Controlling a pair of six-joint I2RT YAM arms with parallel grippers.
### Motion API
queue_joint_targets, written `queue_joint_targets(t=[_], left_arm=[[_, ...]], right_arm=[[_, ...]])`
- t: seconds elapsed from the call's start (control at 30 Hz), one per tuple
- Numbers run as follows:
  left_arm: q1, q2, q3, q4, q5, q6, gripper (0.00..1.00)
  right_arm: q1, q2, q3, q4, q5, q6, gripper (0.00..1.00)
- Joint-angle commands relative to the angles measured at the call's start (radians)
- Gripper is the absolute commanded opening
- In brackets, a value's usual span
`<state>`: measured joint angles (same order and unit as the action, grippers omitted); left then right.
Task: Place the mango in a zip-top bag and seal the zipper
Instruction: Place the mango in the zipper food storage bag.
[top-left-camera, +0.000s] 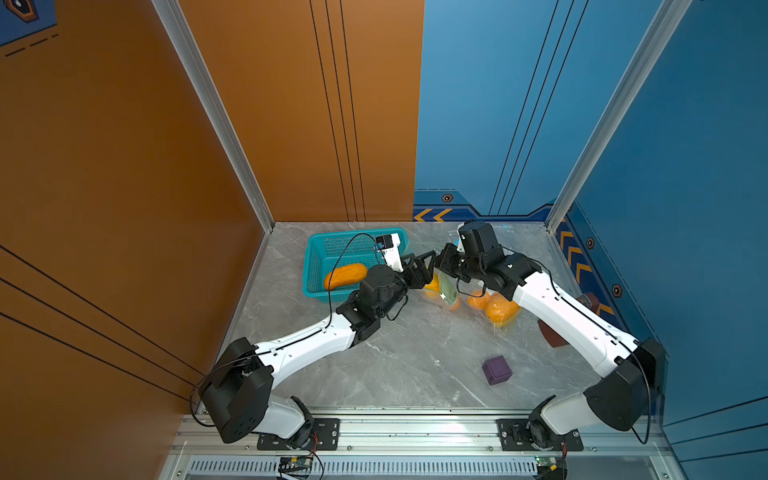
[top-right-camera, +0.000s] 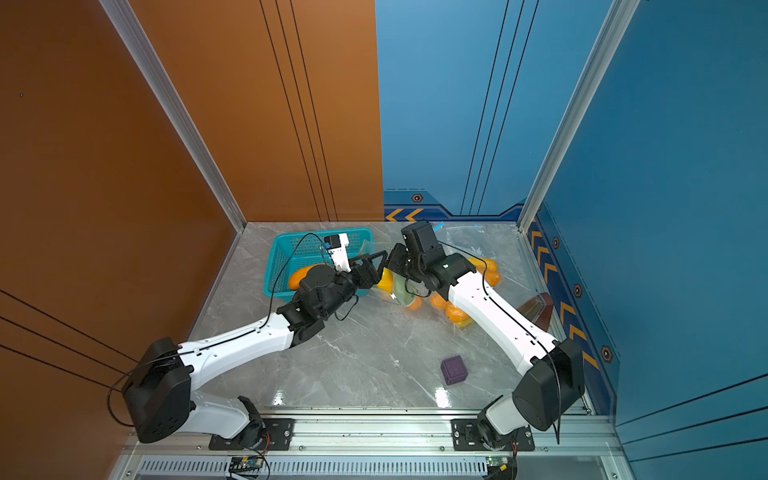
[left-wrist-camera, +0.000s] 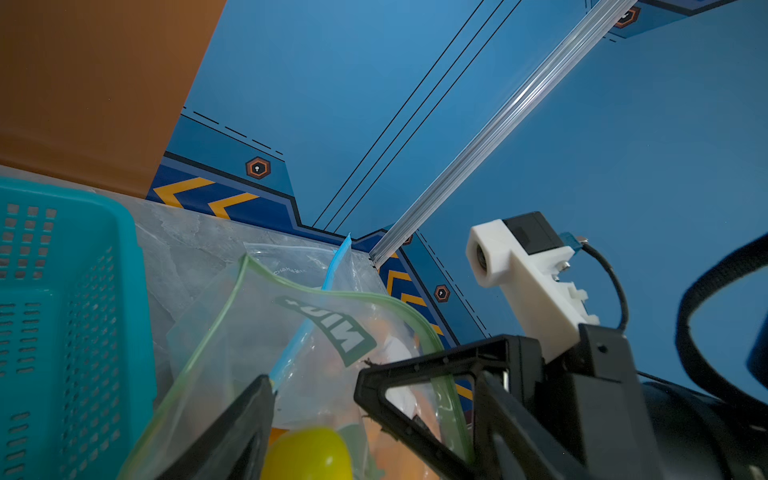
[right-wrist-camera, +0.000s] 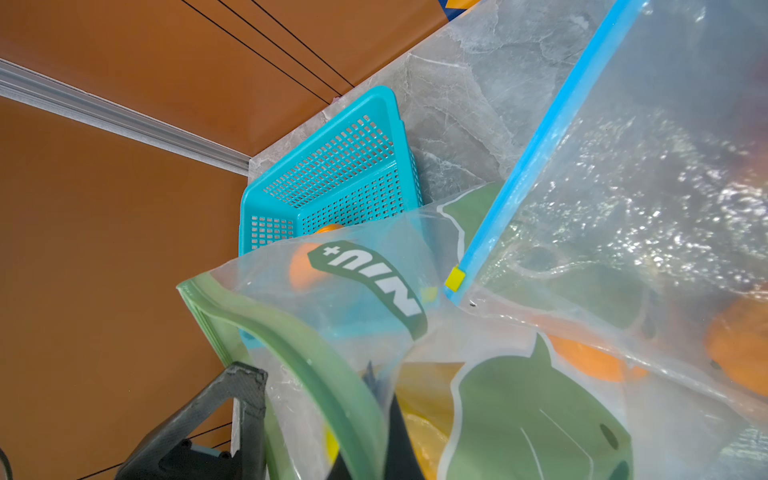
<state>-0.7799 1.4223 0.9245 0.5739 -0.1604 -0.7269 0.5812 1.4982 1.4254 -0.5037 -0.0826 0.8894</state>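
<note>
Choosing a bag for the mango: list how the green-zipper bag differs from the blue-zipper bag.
The green-zipper bag gapes open, its rim pinched by the right gripper; the blue-zipper bag shows a straight strip with a yellow slider. A yellow fruit sits in the green-zipper bag, orange fruit in the blue-zipper bag. Both are clear plastic.

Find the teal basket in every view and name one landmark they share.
Top view: teal basket left of centre, left of the green-zip bag.
Top view: basket in the same place.
Left wrist: basket close up beside the bag.
Right wrist: basket beyond the bag's mouth.
Shared landmark: the green-zip bag, in all four.
</note>
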Motion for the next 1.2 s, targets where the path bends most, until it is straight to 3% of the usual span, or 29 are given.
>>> queue_joint_targets(t=[0.0,0.27,0.5,0.67,0.83,1.17], left_arm=[[-0.009,-0.012,-0.013,0.015,0.004,0.008,0.77],[0.065,-0.091,-0.062,0.005,-0.053,0.05,0.73],[0.18,-0.13,-0.009,-0.357,-0.096,0.097,0.74],[0.339,-0.066,0.122,-0.7,0.034,0.217,0.76],[0.479,0.004,0.189,-0.856,0.168,0.374,0.77],[0.557,0.276,0.445,-1.118,0.171,0.683,0.83]], right_arm=[[-0.008,-0.016,-0.002,0.016,0.011,0.005,0.0],[-0.013,-0.024,-0.005,0.014,0.009,0.003,0.0],[-0.012,-0.024,-0.011,0.008,0.007,0.006,0.0],[-0.009,-0.035,-0.016,0.002,0.016,0.006,0.0],[-0.008,-0.036,-0.019,-0.002,0.022,0.008,0.0],[0.003,-0.026,-0.012,-0.009,0.024,0.014,0.0]])
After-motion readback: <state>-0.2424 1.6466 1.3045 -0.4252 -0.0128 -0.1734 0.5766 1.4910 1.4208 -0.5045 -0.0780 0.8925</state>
